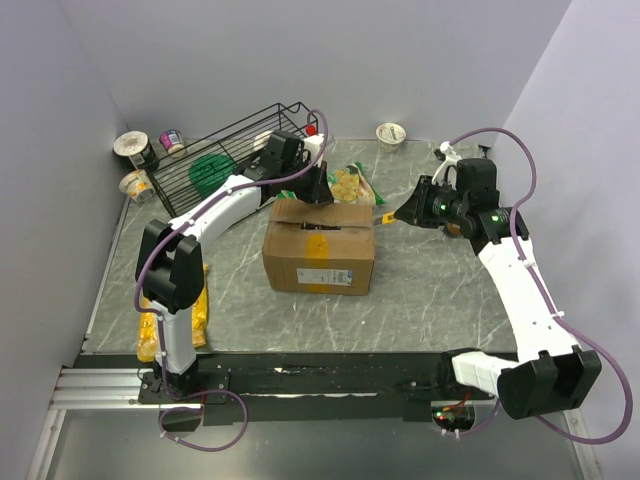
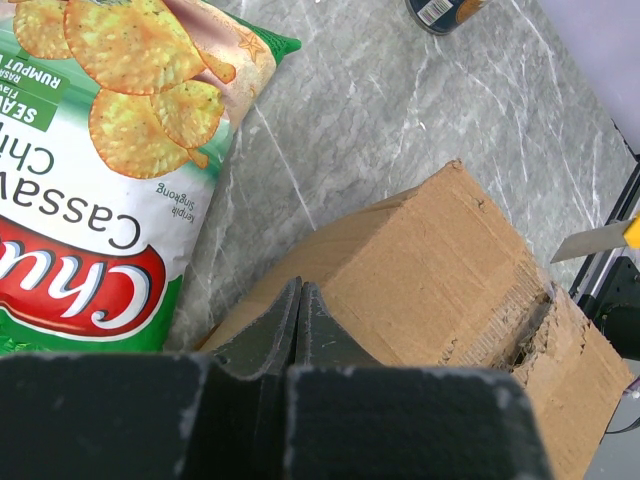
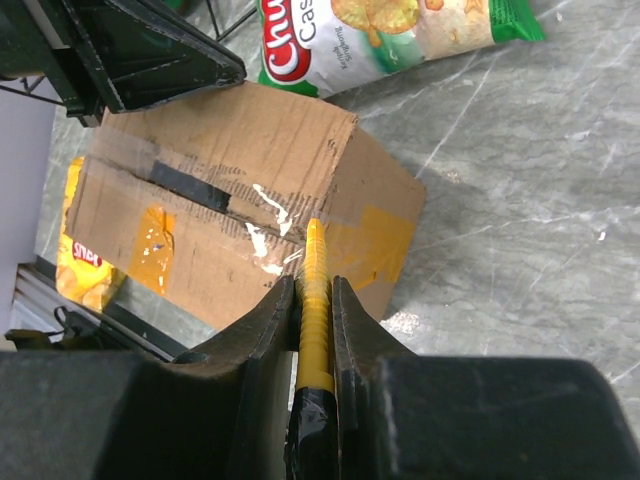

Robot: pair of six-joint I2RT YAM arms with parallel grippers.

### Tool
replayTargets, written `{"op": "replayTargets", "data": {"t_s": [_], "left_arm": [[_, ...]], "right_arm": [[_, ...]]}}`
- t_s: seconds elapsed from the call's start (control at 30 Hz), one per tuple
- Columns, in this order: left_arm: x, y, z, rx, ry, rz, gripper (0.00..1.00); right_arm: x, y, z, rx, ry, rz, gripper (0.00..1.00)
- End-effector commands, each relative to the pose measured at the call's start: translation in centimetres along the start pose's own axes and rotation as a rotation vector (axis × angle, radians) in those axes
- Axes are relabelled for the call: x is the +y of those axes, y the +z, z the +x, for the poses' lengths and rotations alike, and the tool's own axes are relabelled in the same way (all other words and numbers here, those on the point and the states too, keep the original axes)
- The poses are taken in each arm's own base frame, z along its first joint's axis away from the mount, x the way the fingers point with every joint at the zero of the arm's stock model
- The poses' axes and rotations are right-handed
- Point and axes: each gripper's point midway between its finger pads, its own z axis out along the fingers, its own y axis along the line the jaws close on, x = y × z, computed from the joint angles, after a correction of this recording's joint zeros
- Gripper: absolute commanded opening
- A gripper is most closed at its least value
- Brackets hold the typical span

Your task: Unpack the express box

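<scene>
My left arm reaches forward from its base, elbow raised, then bends down so my left gripper [image 1: 317, 188] hangs at the far edge of the express box [image 1: 320, 255], which sits mid-table between my two arms. Those fingers [image 2: 275, 330] are pressed together on nothing. My right arm runs up the right side and turns inward, my right gripper [image 3: 315, 295] pinching a yellow knife [image 3: 316, 255] aimed at the box's right end. The blade shows its flat side, but I cannot tell whether it touches cardboard. The green chip bag [image 2: 100, 180] beyond the box is cut off, and the flaps hide the box's inside
</scene>
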Motion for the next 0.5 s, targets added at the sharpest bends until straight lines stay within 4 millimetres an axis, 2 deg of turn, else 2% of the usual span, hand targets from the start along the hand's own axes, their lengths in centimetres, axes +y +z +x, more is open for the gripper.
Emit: {"op": "replayTargets", "data": {"t_s": [0.0,0.3,0.47], "left_arm": [[1.3,-0.2,1.6,0.054,-0.024,-0.062,0.01],[1.5,-0.1,1.3,0.046,-0.028,-0.068,0.01],[2.3,0.0,1.4,0.047,-0.031,-0.110,0.01]], "right_arm": [[0.3,-0.5,-0.3,-0.027,-0.031,0.000,0.00],[0.7,0.4,1.3,0.028,0.011,-0.027,0.00],[1.0,-0.1,2.4,0.071,0.022,-0.031,0.00]]}}
